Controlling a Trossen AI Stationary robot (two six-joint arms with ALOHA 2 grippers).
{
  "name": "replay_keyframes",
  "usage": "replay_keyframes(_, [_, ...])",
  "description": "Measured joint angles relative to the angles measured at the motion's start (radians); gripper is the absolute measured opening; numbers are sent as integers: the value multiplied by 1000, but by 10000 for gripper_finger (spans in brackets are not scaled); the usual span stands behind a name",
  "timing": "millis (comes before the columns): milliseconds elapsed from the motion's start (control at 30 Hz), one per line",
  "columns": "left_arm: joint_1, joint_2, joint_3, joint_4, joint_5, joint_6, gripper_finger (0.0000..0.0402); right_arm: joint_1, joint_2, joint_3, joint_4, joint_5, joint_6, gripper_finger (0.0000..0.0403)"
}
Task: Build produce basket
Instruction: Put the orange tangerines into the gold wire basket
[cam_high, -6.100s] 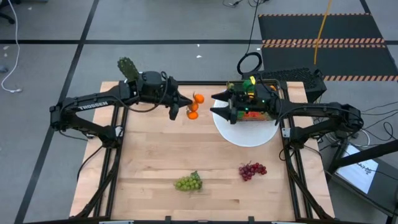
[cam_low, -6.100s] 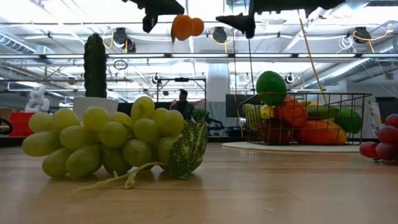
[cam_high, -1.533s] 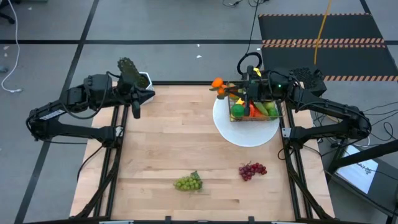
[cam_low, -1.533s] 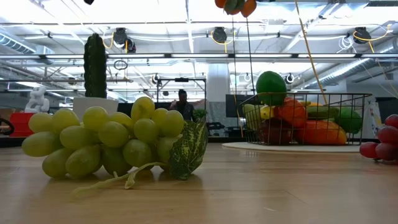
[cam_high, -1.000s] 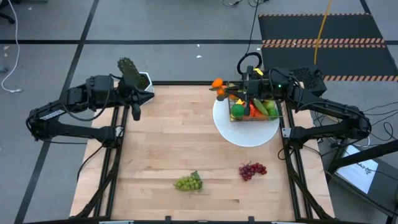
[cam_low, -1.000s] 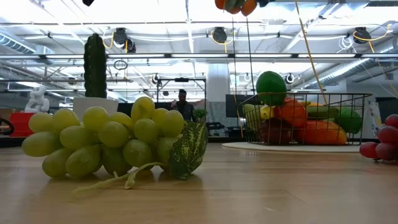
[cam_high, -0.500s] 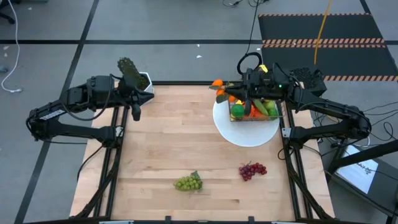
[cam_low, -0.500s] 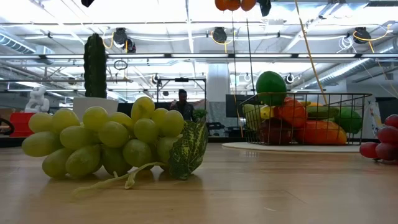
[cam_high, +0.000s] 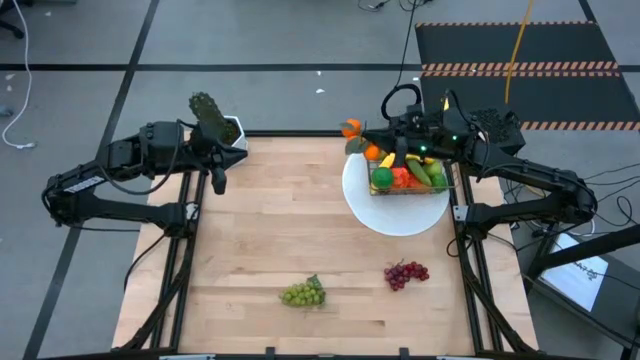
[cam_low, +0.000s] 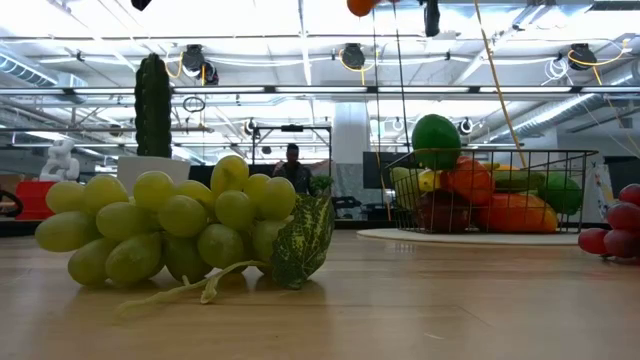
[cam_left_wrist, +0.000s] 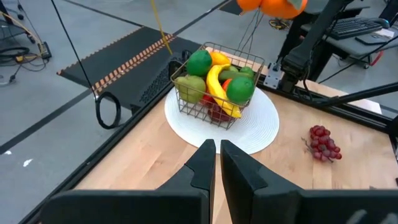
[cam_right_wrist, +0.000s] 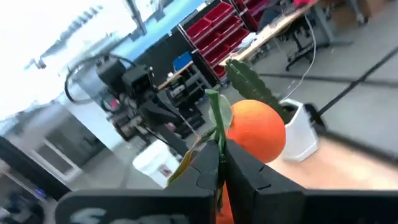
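Right hand (cam_high: 362, 139) gripping the oranges (cam_high: 351, 129) by their leafy green stem, fingers pinched shut on it, holding them high beside the far left corner of the basket (cam_high: 407, 175). Probably keeping them raised to clear the dark rim before lowering. Basket sitting on the white plate (cam_high: 385, 215) at the table's (cam_high: 260, 240) far right, already piled with limes, a banana and red fruit, so leaving little room on top. Left hand (cam_high: 219, 178) waiting closed and empty near the cactus (cam_high: 207, 108). Green grapes (cam_high: 303, 292) and purple grapes (cam_high: 405, 273) lying well apart from the basket, near the front edge, not yet collected.
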Motion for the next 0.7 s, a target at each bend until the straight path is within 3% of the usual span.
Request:
replay_keyframes(200, [0, 0, 0, 1, -1, 0, 26, 13, 0, 0, 7, 26, 318, 8])
replay_keyframes(400, [0, 0, 0, 1, -1, -5, 26, 12, 0, 0, 6, 30, 452, 8])
replay_keyframes(700, [0, 0, 0, 1, -1, -71, 26, 8, -9, 1, -50, 124, 360, 8])
